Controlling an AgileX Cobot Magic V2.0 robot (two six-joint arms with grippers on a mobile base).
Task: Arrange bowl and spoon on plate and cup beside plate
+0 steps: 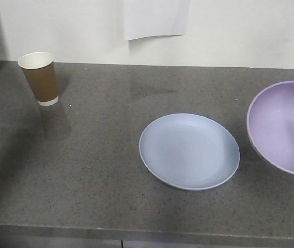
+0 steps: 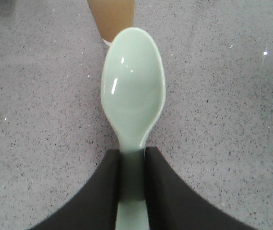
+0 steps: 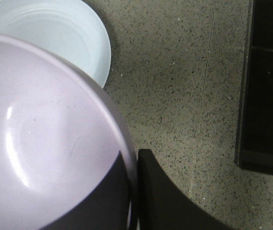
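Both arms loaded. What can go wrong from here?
1. The right fingers pinch the bowl by its rim and it hangs tilted; it may slip or land askew on the plate.
2. The left fingers hold the spoon by the handle with the cup ahead of the scoop; a forward move may tip the cup.
3. Both loads belong on one plate, so they may collide there.

cup (image 1: 40,77): brown, white rim, white base band. plate (image 1: 189,151): plain pale blue. bowl (image 1: 286,129): plain lavender. spoon (image 2: 133,91): pale mint green. countertop (image 1: 84,155): dark grey, fine black/white speckle. left gripper (image 2: 132,152), right gripper (image 3: 132,153): black. wall (image 1: 240,31): off-white.
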